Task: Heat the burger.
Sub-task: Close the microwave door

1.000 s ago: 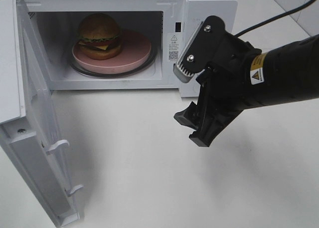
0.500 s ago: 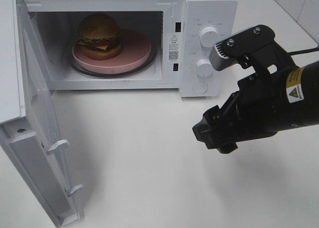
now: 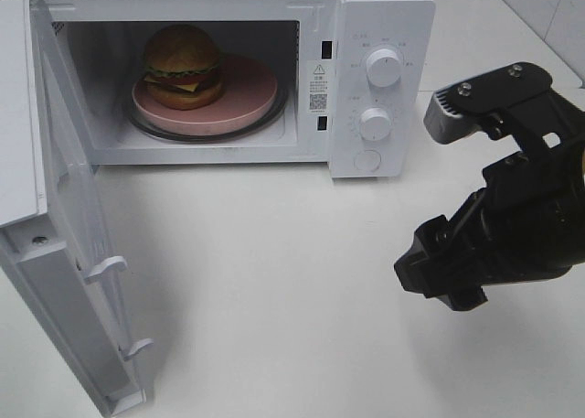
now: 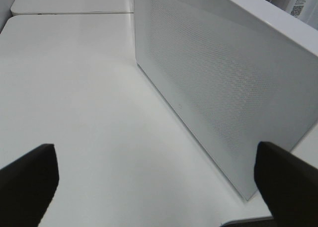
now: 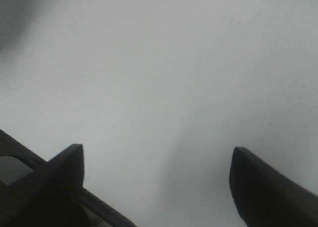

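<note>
The burger, with a glossy brown bun, lettuce and cheese, sits on a pink plate inside the open microwave. My right gripper hangs over the bare table well to the right of the oven, below its knobs. In the right wrist view the right gripper is open, with only white table between its fingers. The left gripper is open too, and empty. It faces the outer side of the swung-out door. The left arm does not show in the exterior high view.
The microwave door stands wide open at the left and reaches toward the table's front edge. Two white knobs and a round button are on the control panel. A black cable trails off at the right.
My right arm has pulled back from in front of the control panel, moving right and toward the front of the table. The burger, plate and door have not moved.
</note>
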`<state>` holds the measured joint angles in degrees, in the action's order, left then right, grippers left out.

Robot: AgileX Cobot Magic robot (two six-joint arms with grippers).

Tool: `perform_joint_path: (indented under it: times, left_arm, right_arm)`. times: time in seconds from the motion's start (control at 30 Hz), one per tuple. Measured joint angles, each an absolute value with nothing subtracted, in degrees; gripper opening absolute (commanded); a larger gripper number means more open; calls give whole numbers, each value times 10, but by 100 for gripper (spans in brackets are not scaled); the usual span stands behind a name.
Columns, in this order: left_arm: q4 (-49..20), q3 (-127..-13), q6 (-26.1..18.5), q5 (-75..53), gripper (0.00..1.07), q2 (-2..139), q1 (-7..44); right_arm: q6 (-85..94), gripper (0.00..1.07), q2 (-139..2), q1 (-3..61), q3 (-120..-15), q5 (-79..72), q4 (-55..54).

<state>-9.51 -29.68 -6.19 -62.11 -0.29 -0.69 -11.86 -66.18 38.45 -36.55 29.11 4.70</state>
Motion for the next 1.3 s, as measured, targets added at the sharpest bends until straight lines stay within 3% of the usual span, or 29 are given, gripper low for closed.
perform_joint_path:
  times: [0.83, 1.23, 1.3]
  left_arm:
    - [-95, -297, -62, -621, 100, -3, -7]
    - [-95, -297, -62, -621, 100, -3, -7]
    - [-95, -297, -62, -621, 100, -3, -7]
  right_arm:
    - [-119, 76, -606, 376, -366, 414, 34]
    - [-115, 76, -512, 226, -366, 504, 33]
    - [-99, 76, -458, 176, -366, 532, 33]
